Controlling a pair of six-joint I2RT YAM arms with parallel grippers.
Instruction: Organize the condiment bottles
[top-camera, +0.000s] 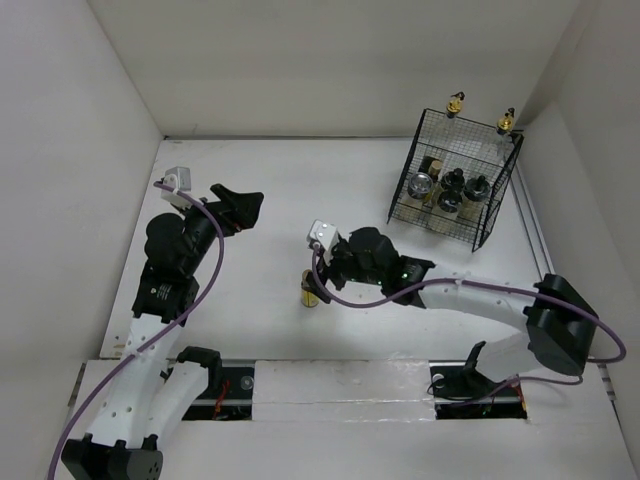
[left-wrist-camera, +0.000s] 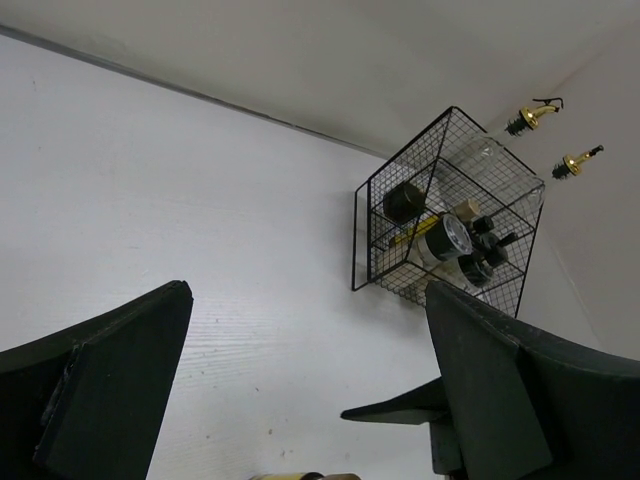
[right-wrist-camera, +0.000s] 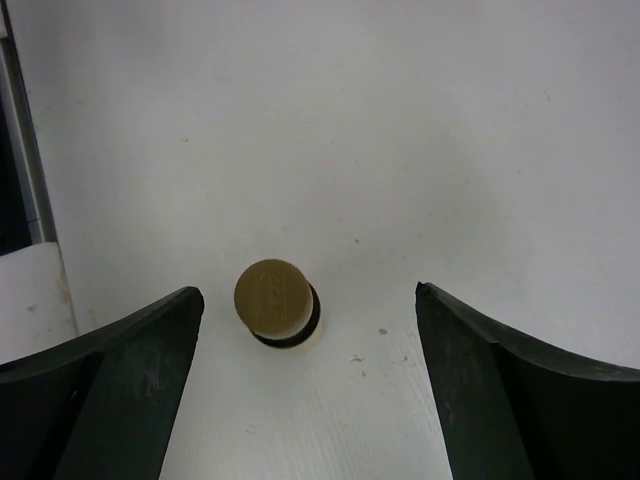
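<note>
Locate the tiny yellow bottle with a round brown cap (top-camera: 310, 290). It stands upright on the white tabletop (top-camera: 300, 170), towards the near side and well apart from the black wire basket (top-camera: 497, 200). In the right wrist view you look straight down on it. The cap is a flat tan-brown disc with a faint mark pressed into its face, and a dark crescent shows under its lower right edge.

Check the right hand (right-wrist-camera: 308, 295). It hangs directly over this bottle with its fingers spread wide apart, one on each side of the cap. Neither finger touches the bottle, and bare tabletop shows between the cap and each finger.

Check the left hand (top-camera: 237, 205). It sits above the left part of the tabletop, fingers spread wide and holding nothing, and it faces the basket.

Inspect the basket, which stands at the far right of the tabletop, close to the right wall. Two tall clear glass bottles with gold pourer tops (top-camera: 455, 103) stand upright along its rear side, with their pourers above the wire rim. Short shakers with dark lids (top-camera: 453, 180) sit grouped in the front part, and one of them shows a round, pale, glassy face. You cannot tell through the wire how many shakers there are or which compartment each one occupies.
</note>
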